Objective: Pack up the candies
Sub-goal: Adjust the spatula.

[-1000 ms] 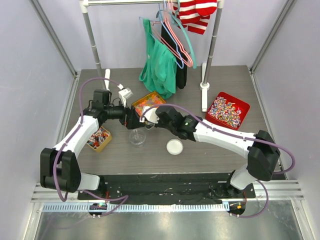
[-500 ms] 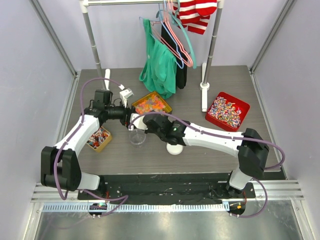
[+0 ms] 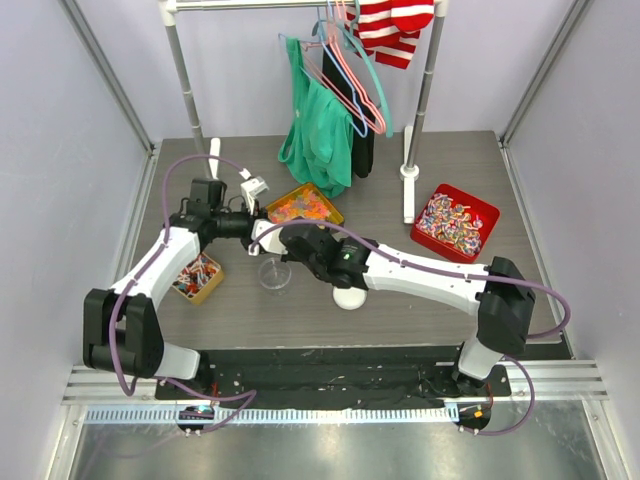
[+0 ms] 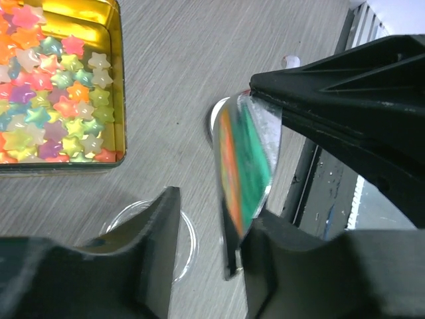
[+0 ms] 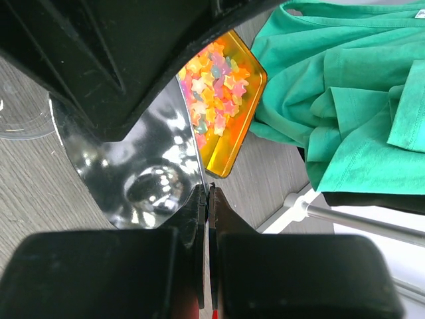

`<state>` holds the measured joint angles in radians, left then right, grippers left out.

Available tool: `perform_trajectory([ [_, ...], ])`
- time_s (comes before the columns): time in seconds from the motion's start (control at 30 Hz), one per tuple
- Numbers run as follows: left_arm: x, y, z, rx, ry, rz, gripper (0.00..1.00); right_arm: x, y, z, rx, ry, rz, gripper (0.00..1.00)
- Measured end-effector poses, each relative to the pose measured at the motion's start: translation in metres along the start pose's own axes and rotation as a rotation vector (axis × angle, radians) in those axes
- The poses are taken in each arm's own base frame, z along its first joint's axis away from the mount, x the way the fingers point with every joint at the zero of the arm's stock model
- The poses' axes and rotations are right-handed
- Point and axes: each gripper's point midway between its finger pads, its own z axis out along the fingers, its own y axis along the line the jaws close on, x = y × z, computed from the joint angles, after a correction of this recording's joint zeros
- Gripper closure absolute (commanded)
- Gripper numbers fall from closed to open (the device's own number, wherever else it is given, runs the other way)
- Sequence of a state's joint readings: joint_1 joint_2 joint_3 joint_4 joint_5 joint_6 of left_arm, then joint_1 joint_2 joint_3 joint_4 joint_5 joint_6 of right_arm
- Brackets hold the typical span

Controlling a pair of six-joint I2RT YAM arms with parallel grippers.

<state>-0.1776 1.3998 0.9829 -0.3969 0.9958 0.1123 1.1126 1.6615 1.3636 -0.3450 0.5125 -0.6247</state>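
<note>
The candies [image 4: 53,80] are tiny star-shaped pieces in orange, yellow, green, pink and red. They lie heaped in an open gold tin [image 4: 120,80]. The tin sits at the upper left of the left wrist view and just above the middle of the top view, on the grey tabletop [image 3: 420,290].

In the top view the two grippers meet and cover each other, so their jaws cannot be made out there. The tin is cut off by the frame edge in the left wrist view. In the right wrist view dark gripper parts cover part of it. A mirror-like foil piece [image 4: 246,166] shows only edge-on in the left wrist view, with orange and green reflections, and what it is cannot be told. A clear cup [image 3: 275,277] stands below the tin, and only part of its rim shows from either wrist.

The left arm [image 3: 160,262] rises from the lower left and bends right toward the centre. The right arm [image 3: 430,275] stretches from the lower right across to the left, beneath the green shirt [image 3: 318,130]. The right gripper [image 5: 206,193] is closed tight, pinching the edge of the foil piece. The left gripper [image 4: 216,219] is partly open around the foil's other end. One of its fingers [image 4: 285,266] is at the foil, and a gap shows on the other side.
</note>
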Motion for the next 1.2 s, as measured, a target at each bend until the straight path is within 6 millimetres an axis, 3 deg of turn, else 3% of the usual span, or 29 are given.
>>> perform_trajectory([
  [0.13, 0.002, -0.002, 0.001, 0.012, 0.006, -0.007, 0.89, 0.0, 0.003, 0.003, 0.002, 0.01, -0.001, 0.99],
  [0.17, 0.003, -0.003, 0.001, 0.015, 0.009, -0.013, 1.0, 0.001, 0.004, 0.004, 0.004, 0.015, -0.001, 0.99],
  [0.33, 0.005, -0.003, 0.001, 0.019, 0.015, -0.018, 1.0, 0.002, 0.005, 0.006, 0.009, 0.028, 0.007, 0.93],
  [0.43, 0.004, -0.004, 0.001, 0.023, 0.014, -0.019, 1.0, 0.001, 0.005, 0.006, 0.004, 0.032, 0.005, 0.67],
  [0.47, 0.003, -0.004, 0.001, 0.023, 0.013, -0.017, 1.0, 0.002, 0.005, 0.005, 0.001, 0.033, 0.003, 0.44],
  [0.53, 0.003, -0.004, 0.001, 0.023, 0.014, -0.016, 1.0, -0.001, 0.005, 0.003, -0.003, 0.03, 0.0, 0.32],
  [0.57, 0.004, -0.004, 0.001, 0.023, 0.015, -0.017, 1.0, -0.002, 0.005, 0.002, -0.007, 0.029, -0.003, 0.18],
  [0.67, 0.004, -0.004, 0.001, 0.023, 0.016, -0.016, 1.0, -0.005, 0.001, -0.002, -0.02, 0.015, -0.009, 0.01],
  [0.77, 0.005, -0.004, 0.001, 0.024, 0.019, -0.01, 1.0, -0.002, -0.005, -0.013, -0.049, 0.004, 0.003, 0.02],
  [0.83, 0.006, -0.005, 0.001, 0.027, 0.024, -0.01, 1.0, 0.0, -0.015, -0.023, -0.067, -0.018, 0.039, 0.14],
  [0.87, 0.006, -0.005, 0.001, 0.029, 0.026, -0.01, 1.0, 0.001, -0.021, -0.029, -0.076, -0.032, 0.06, 0.14],
  [1.0, 0.005, -0.01, -0.002, 0.05, 0.041, 0.007, 1.0, 0.003, -0.049, -0.069, -0.102, -0.111, 0.098, 0.16],
  [1.03, 0.004, -0.012, -0.003, 0.057, 0.044, 0.009, 1.0, 0.003, -0.053, -0.077, -0.104, -0.129, 0.094, 0.01],
  [1.2, -0.007, -0.029, -0.011, 0.117, 0.061, 0.047, 1.0, 0.002, -0.065, -0.116, -0.106, -0.236, 0.109, 0.0],
])
